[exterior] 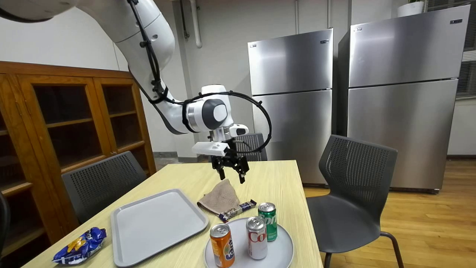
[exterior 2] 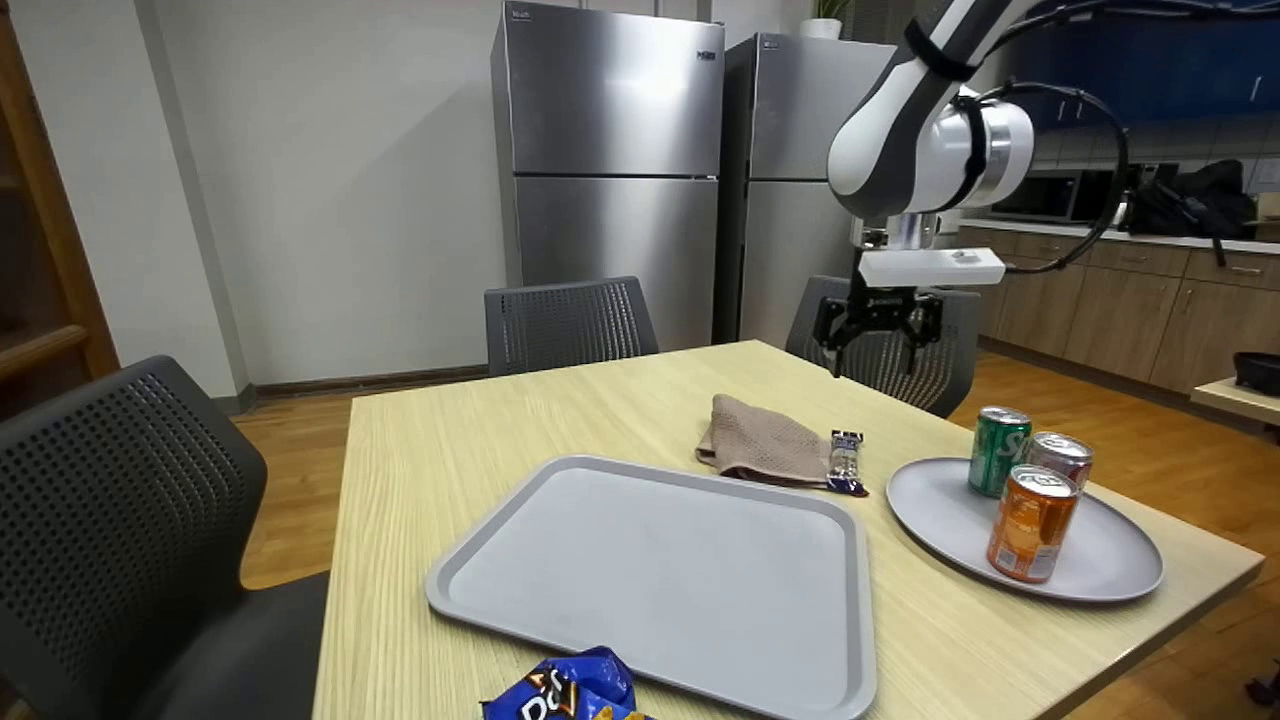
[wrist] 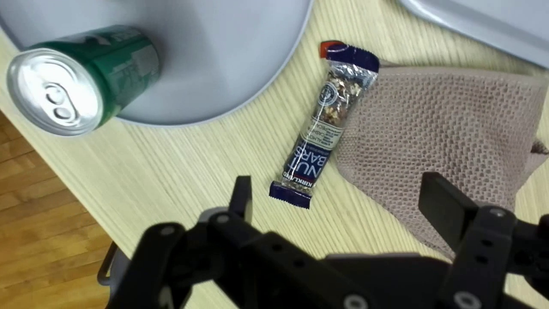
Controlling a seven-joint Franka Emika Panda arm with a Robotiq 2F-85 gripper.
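In an exterior view, a wooden cabinet (exterior: 102, 123) is lining the left side; a steel refrigerator (exterior: 403, 106) is standing at upper right.

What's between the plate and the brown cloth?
In the wrist view, the nut bar lies there, beside the cloth, with a strip of tabletop separating it from the plate.

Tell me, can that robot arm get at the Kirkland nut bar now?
Probably yes: the open, empty gripper hangs nearby, and nothing covers the Kirkland nut bar, though the brown cloth lies close along one side.
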